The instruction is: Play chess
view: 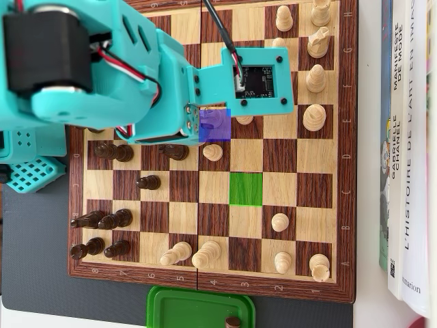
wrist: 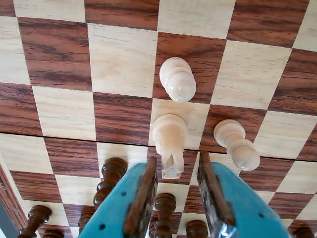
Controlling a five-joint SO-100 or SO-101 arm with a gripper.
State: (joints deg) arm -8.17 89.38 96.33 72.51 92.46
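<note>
In the wrist view my gripper (wrist: 178, 163) has teal jaws with brown pads, standing apart. A white knight (wrist: 168, 141) stands on the wooden chessboard (wrist: 59, 54), its top between the jaw tips and nearer the left pad; I see no grip on it. Two white pawns stand beyond it, one ahead (wrist: 177, 79) and one to the right (wrist: 237, 144). Dark pieces (wrist: 110, 181) stand under the jaws. In the overhead view the teal arm (view: 102, 68) covers the upper left of the board (view: 345, 171) and hides the jaws. A blue-tinted square (view: 215, 125) lies at the arm's edge and a green-tinted square (view: 246, 189) lies mid-board.
In the overhead view white pieces line the right side and bottom, dark pieces (view: 102, 222) the left. A white pawn (view: 212, 152) stands just below the blue square. A green tray (view: 198, 307) with a dark piece (view: 233, 321) sits below the board. Books (view: 406, 137) lie at the right.
</note>
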